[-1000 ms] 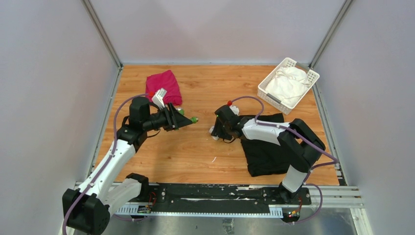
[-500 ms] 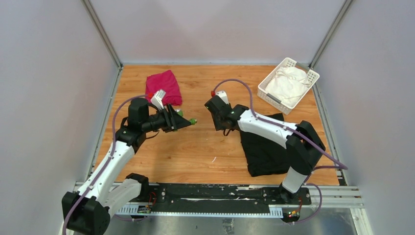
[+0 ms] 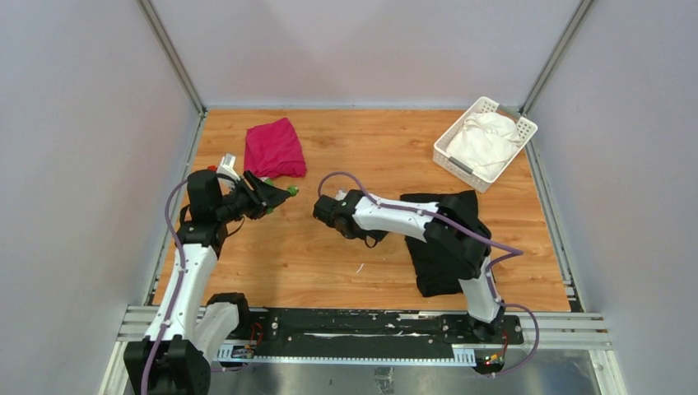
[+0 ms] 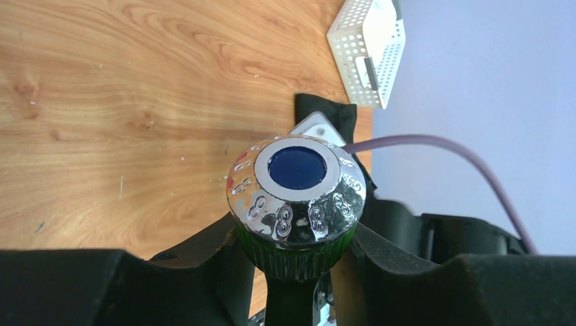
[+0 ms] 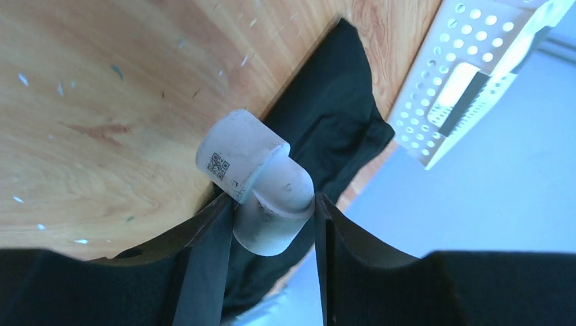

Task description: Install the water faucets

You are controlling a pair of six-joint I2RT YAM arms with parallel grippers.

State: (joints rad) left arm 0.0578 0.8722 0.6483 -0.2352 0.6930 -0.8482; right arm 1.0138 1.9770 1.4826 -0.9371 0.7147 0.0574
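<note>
Two small pieces, one in each of my hands, both held up off the wooden table [image 3: 370, 148] and well apart from each other.

My left gripper [image 4: 295, 255] is clamped on the small green plastic tap with the round chromed knob [image 4: 297, 197]. The fingers pinch the ribbed green collar just under the knob, and the blue-centred cap faces my wrist camera. I judge that the right place to hold it: the ribs give bite, while the shiny dome would likely slip.

My right gripper [image 5: 268, 231] is closed on the small white plastic pipe fitting [image 5: 255, 176]. Both pads sit on its rounded lower barrel, and the shorter end with the printed code sticker juts out past the fingertips. Beside it lies the black cloth [image 5: 326, 129], and the white perforated basket [image 5: 475, 75] stands well off to the back right.

Both parts look light, stiff and hard — no give, so squeezing harder buys little. The fitting's smooth round wall could swivel between flat pads if I push off-axis, so I want the thrust straight through the grip. I cannot see the mating ends of either piece. Whatever thread or socket joins them is probably fine plastic — easy to cross or scuff if the two meet tilted. The red cloth [image 3: 275, 146] lies on the table beyond my left hand and plays no part.
</note>
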